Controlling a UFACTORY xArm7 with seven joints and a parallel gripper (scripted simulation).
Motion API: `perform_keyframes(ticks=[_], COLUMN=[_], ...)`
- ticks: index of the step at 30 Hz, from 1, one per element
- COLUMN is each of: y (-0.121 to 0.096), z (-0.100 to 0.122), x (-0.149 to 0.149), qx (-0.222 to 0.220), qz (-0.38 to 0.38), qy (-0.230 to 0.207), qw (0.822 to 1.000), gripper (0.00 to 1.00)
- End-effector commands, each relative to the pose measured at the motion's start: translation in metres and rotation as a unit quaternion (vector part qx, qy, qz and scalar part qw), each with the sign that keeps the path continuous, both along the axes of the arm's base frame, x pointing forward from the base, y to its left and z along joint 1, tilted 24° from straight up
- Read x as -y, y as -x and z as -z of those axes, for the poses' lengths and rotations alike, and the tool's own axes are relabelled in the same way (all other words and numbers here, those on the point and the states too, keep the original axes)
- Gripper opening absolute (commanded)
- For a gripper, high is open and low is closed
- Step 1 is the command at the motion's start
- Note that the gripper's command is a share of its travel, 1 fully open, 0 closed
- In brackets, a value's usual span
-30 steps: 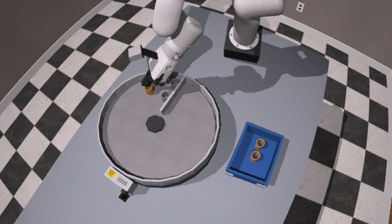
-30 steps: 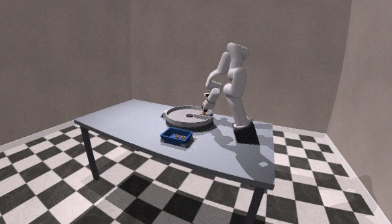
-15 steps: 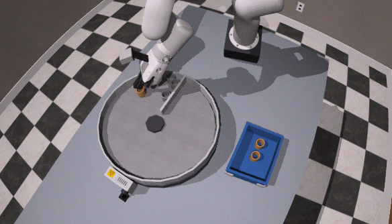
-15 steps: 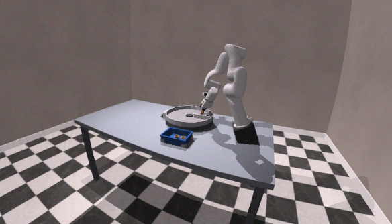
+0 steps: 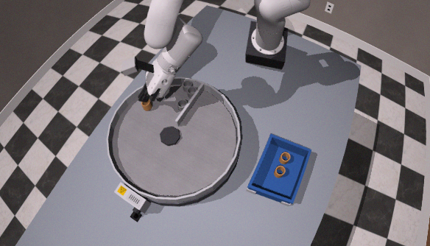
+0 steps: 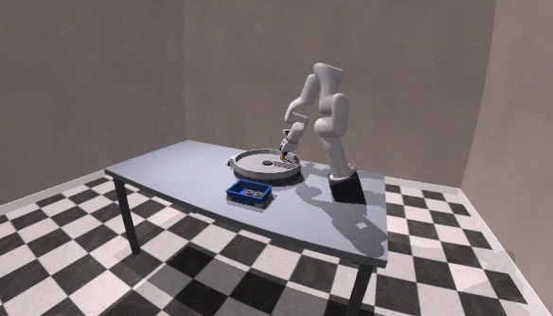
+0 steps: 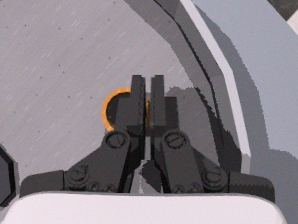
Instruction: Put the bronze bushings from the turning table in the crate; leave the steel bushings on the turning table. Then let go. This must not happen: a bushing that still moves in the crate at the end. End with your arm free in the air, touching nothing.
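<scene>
Round turning table (image 5: 206, 160) (image 6: 251, 165) (image 7: 60, 55): grey. Rectangular crate (image 5: 254, 162) (image 6: 241, 199): blue. Ring-shaped bushings (image 5: 285, 157) (image 6: 258, 194) (image 7: 106, 107): bronze-orange. Tiled floor (image 5: 99, 35) (image 6: 166, 272): black-and-white check.

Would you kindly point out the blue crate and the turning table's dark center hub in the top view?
Blue crate (image 5: 305, 166) (image 6: 237, 195): top and exterior views, on its side wall.
Dark center hub (image 5: 170, 135) (image 6: 267, 163): top and exterior views, on its upper face.
</scene>
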State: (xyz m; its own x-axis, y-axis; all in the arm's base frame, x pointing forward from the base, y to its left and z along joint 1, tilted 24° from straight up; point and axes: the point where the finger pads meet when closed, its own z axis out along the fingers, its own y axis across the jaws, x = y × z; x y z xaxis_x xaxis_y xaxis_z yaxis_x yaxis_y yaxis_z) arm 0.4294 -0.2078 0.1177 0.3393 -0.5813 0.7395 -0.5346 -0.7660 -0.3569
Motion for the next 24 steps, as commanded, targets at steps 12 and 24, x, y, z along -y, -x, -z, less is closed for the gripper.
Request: perform_keyframes(ticks=[12,24], y=[-0.028,-0.051], z=[-0.010,-0.019], x=[0.005,0.005], qx=[0.000,0.000], qz=[0.000,0.000], qy=[0.000,0.000], qw=[1.000,1.000], gripper=[0.00,0.00])
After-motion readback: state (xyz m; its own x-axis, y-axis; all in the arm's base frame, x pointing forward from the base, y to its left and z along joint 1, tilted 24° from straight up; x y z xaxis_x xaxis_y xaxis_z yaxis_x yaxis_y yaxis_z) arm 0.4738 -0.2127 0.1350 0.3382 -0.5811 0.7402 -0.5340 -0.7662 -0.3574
